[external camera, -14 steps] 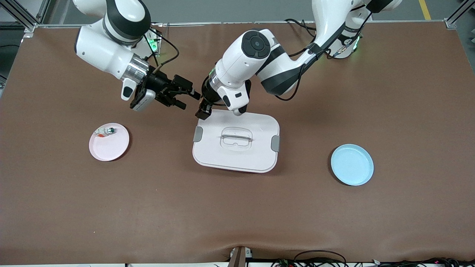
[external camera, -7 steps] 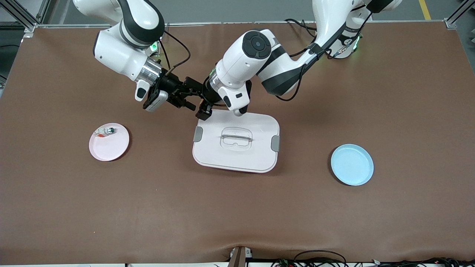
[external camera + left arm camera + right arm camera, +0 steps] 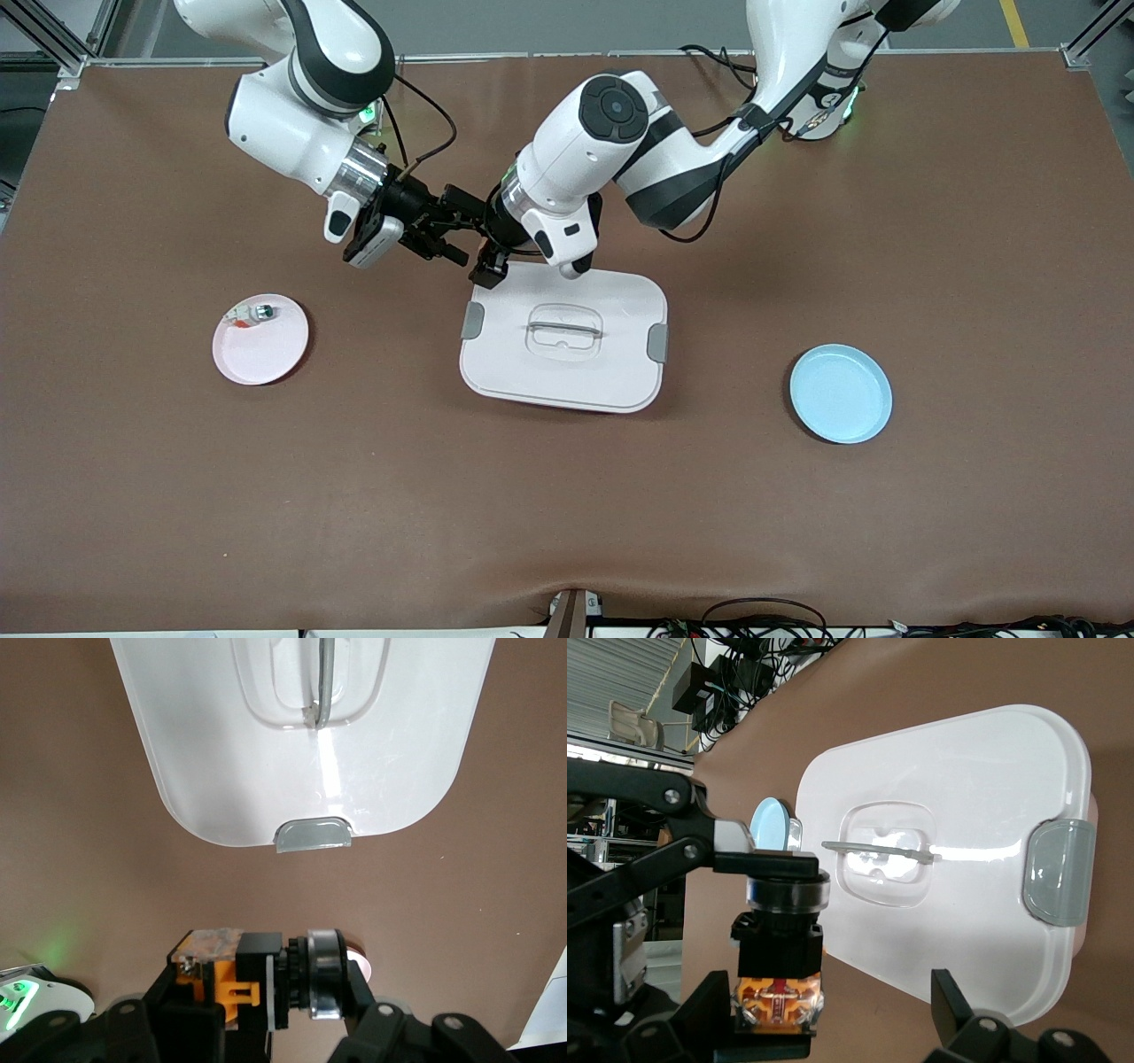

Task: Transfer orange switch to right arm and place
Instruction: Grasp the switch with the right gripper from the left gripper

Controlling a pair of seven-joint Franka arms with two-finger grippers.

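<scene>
Orange switch (image 3: pixel 780 943) handover point is noted above the brown counter (image 3: pixel 567 496), just off the white lidded box (image 3: pixel 563 340) at its corner toward the right arm's end. A pink plate (image 3: pixel 260 339) and a blue plate (image 3: pixel 840 393) are seen well apart. The left claw (image 3: pixel 486 266) is clenched on the switch body. The right claw (image 3: pixel 461 232) is spread wide, apparently flanking the switch without contact.
</scene>
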